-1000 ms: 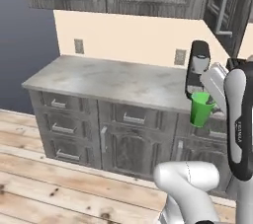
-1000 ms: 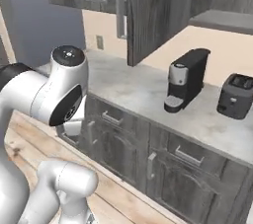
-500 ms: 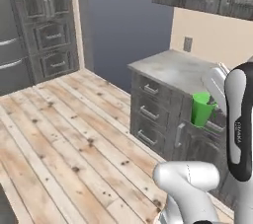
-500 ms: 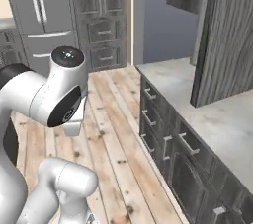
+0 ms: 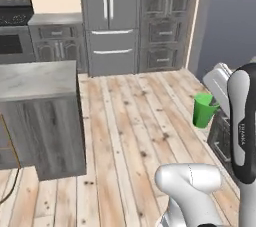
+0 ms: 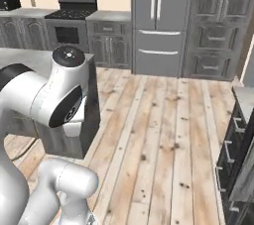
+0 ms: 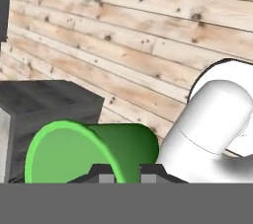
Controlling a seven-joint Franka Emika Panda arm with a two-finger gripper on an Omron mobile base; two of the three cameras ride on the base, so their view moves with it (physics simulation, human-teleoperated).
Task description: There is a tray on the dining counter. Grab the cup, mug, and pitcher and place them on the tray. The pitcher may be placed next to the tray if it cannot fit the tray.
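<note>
Now your gripper (image 7: pixel 127 169) grips the smooth green cup's (image 5: pixel 203 110) rim; since earlier, your views swung to plank floor (image 5: pixel 130 121).

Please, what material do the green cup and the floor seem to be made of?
The green cup looks like smooth plastic: one flat bright colour, thin rim, no shine of glass, though glazed ceramic is possible. The floor looks like pale wooden planks, matt, with visible grain, dark knots and seams between boards.
</note>
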